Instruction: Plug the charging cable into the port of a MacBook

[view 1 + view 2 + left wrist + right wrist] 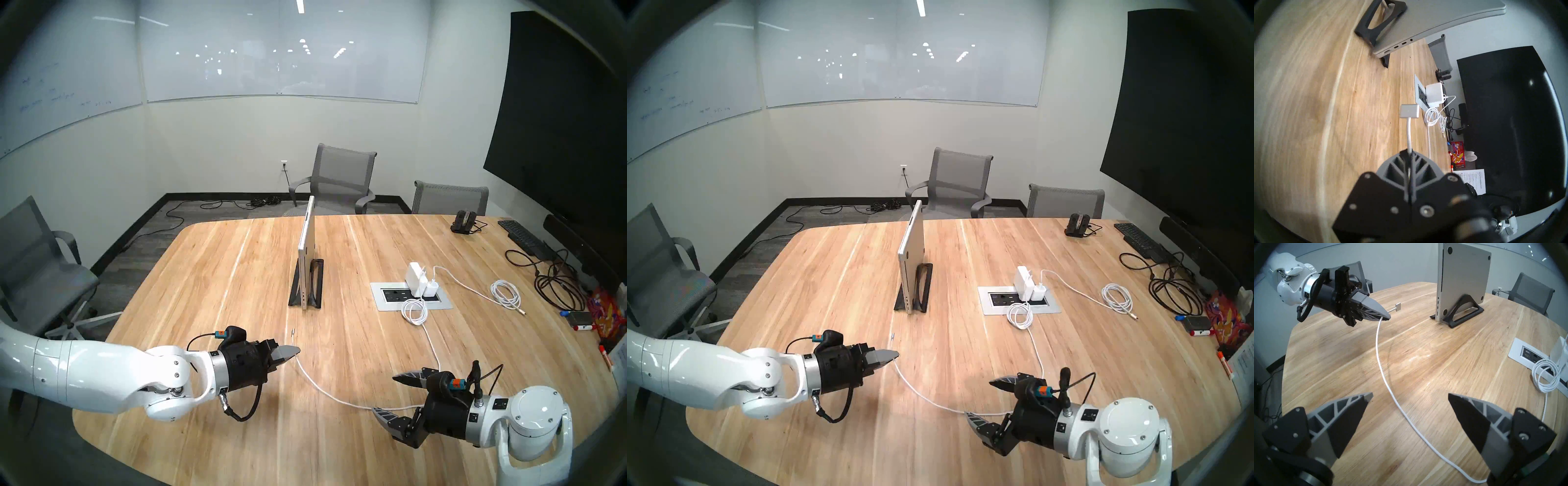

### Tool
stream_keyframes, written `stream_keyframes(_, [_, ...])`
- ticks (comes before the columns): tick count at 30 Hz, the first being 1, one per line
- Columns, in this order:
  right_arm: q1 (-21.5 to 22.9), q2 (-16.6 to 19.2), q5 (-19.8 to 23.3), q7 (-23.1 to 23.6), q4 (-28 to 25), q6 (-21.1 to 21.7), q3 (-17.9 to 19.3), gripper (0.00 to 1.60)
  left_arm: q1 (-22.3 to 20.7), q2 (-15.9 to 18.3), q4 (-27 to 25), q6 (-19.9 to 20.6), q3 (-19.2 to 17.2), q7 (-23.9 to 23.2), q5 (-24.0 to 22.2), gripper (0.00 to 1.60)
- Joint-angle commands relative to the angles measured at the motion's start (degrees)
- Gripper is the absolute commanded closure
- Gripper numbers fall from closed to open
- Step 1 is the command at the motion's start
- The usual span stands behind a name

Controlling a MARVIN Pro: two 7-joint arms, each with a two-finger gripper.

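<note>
The silver MacBook (307, 251) stands on edge in a black stand (315, 285) mid-table; its port edge faces me in the left wrist view (1398, 45). My left gripper (297, 350) is shut on the white charging cable (325, 392) a short way behind its flat silver connector (1409, 111), held above the table in front of the MacBook. The connector also shows in the right wrist view (1398, 304). My right gripper (386, 393) is open and empty at the near right, with the cable running on the table between its fingers (1354, 412).
A table power box (410, 296) holds two white chargers (419, 274). A separate coiled white cable (505, 295) lies to the right, with black cables (556, 288) and a black keyboard (524, 237) beyond. Chairs surround the table.
</note>
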Motion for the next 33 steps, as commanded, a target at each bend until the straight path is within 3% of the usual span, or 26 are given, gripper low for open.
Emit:
stream_keyframes(1, [0.06,0.05,0.08,0.05,-0.94,-0.01,0.15,0.0,0.19,-3.29,2.07,0.19,-0.91,-1.47,-1.3,1.6])
stream_keyframes(24, [0.1,-0.11,-0.06,0.2,-0.95,-0.05,0.2,0.0,1.04,-6.67,8.35,2.41,-1.09,-8.62,-1.3,1.6])
stream_keyframes(33, [0.13,-0.17,-0.11,0.26,-0.94,-0.08,0.22,0.0,1.75,-9.94,12.16,2.55,-1.53,-9.86,-2.09,1.6])
